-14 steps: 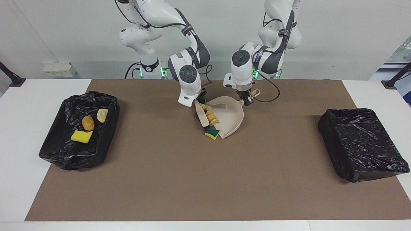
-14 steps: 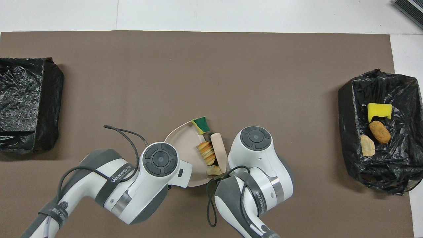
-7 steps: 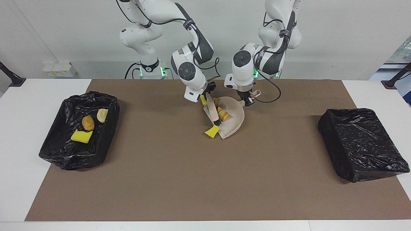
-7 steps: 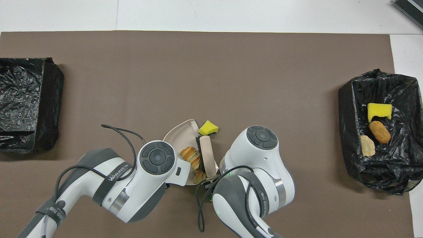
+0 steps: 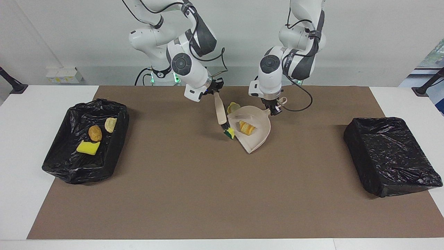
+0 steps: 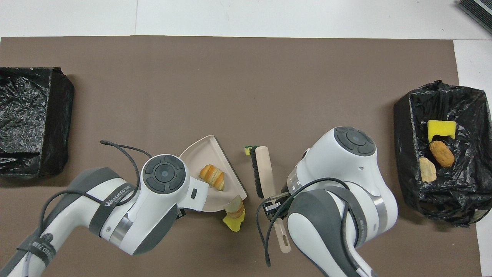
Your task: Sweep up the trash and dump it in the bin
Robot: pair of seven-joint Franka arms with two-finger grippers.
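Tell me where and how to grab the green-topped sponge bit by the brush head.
Probably from straight above, pinching the sponge bit across its narrow sides. It hangs in the air, right by the bristles of the brush, with the dustpan lip close by, so a sideways approach looks blocked.

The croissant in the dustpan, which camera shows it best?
The overhead view: the croissant lies unobstructed in the dustpan, its ridges plain. The facing view shows it smaller, though equally unblocked.

A brown mat covers the white bench; beyond the mat's corner toward the right arm's end, a white box sits by the wall.
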